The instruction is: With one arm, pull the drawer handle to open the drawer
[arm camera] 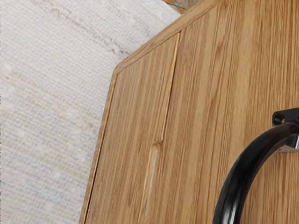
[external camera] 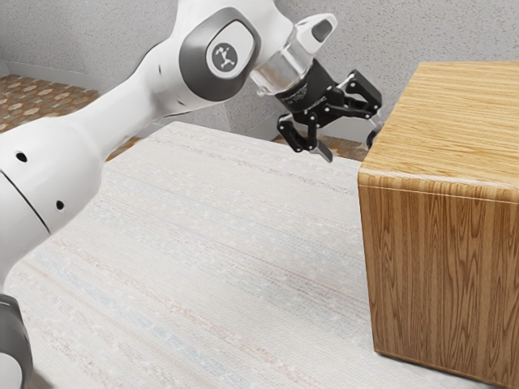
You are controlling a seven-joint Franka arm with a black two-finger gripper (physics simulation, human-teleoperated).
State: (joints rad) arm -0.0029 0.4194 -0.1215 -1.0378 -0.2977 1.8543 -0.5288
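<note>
A wooden cabinet (external camera: 442,219) stands on the table at the exterior view's right. Its drawer face is turned away from that camera. In the wrist view the drawer front (arm camera: 205,116) is close, with thin seams around its panels. A black curved handle (arm camera: 247,175) is bolted to it, just under and beside my hand. My black gripper (external camera: 349,143) hovers at the cabinet's far upper corner, tilted toward the drawer face. Its fingers (external camera: 323,151) stand wide apart and open, the farther one partly hidden behind the cabinet's edge. Nothing is held between them.
The pale woven tabletop (external camera: 219,251) stretches in front of and to the left of the cabinet. My white arm (external camera: 122,113) crosses the upper left. A grey wall (external camera: 405,32) and patterned floor (external camera: 40,93) lie behind.
</note>
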